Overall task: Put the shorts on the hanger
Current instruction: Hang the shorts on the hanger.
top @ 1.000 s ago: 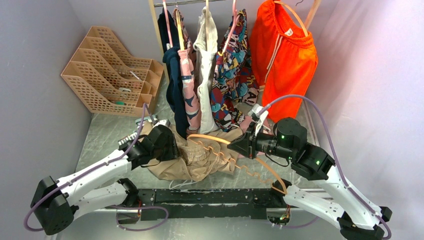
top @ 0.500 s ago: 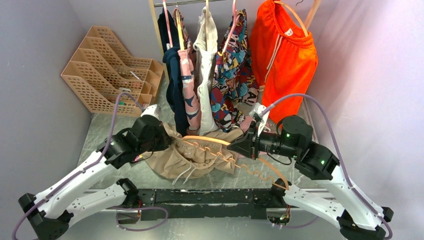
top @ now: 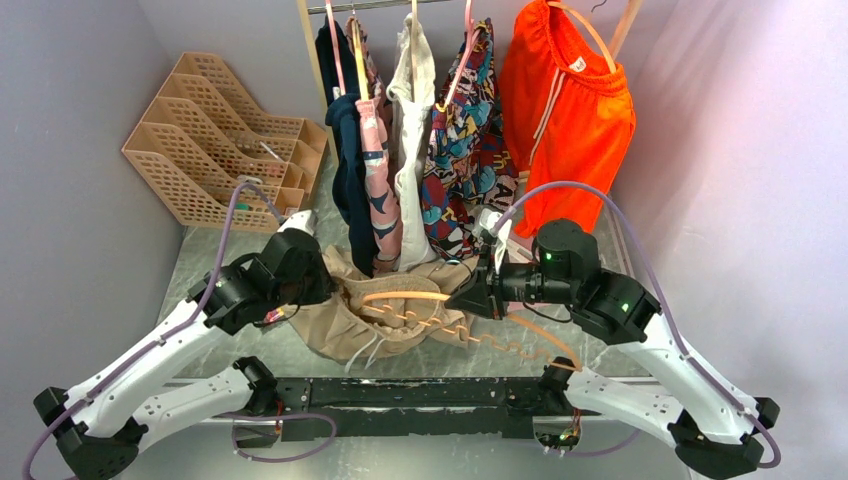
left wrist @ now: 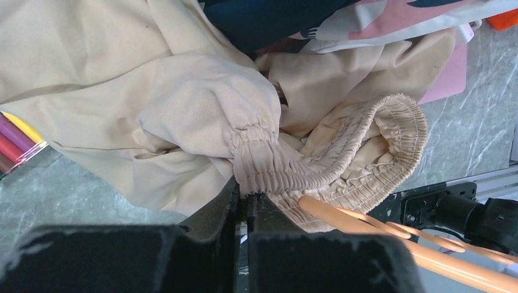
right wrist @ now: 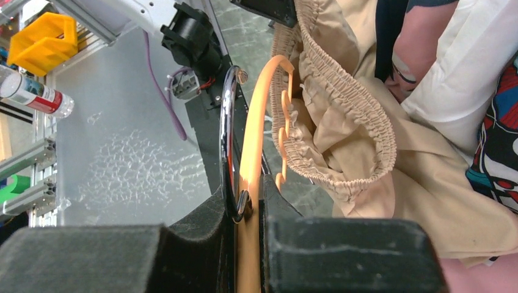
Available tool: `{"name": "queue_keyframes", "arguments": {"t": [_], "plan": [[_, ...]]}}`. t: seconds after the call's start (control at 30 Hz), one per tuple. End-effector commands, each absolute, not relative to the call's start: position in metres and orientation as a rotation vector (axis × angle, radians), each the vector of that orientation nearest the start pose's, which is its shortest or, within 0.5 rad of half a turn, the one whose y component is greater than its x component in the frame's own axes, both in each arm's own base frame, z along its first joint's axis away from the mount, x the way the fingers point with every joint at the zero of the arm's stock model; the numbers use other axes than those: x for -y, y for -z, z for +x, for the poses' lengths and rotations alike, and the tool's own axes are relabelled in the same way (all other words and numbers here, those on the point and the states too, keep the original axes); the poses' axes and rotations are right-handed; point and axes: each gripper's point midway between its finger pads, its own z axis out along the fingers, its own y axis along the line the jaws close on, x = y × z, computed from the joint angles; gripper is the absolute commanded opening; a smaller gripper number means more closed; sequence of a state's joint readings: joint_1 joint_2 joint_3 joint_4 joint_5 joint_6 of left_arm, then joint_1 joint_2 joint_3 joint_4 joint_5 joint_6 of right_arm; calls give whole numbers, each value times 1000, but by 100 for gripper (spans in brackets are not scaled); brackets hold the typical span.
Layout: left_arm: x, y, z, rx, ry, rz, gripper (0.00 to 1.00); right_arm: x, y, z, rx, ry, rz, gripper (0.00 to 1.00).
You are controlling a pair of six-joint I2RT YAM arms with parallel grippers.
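Beige shorts (left wrist: 183, 110) bunched on grey worktop (left wrist: 464, 128); elastic waistband pinched in left claw (left wrist: 243, 196), fingers closed on gathered edge. Right claw (right wrist: 247, 204) clamps orange-tan hanger (right wrist: 251, 140) at neck, beside metal hook. Scalloped bar sits just beside waistband opening ahead. Beyond, hung garments (top: 400, 130) on rail (top: 380, 5).

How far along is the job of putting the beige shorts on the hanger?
Done: the left gripper pinches the elastic waistband of the beige fabric shorts; the right gripper grips the pale orange wavy-barred hanger. In hand: the hanger's end lies beside the open waistband, not clearly inside. Left: threading it through and hanging the shorts.
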State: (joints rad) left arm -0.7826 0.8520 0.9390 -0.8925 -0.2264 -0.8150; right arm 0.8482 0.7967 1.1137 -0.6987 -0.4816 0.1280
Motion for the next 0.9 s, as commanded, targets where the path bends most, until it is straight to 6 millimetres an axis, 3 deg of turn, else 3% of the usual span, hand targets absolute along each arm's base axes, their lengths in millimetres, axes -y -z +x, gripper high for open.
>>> {"name": "queue_keyframes", "arguments": {"t": [0.0,0.3,0.37,0.6,0.87], "plan": [[161,-207,179,-2379,502,-129,7,-243,-324,101,-1718,-1088,-1022,0],[165,-217,174,-2382,553,-120,7,-260,-327,119,-1632,-1101,-966,0],[166,-221,173,-2380,566,-126,7,-265,-318,122,-1638,-1113,-954,0],[169,-238,173,-2361,599,-136,7,-284,-313,118,-1567,-1175,-938,0],[173,-249,175,-2352,626,-144,7,-316,-315,120,-1472,-1132,-863,0]]}}
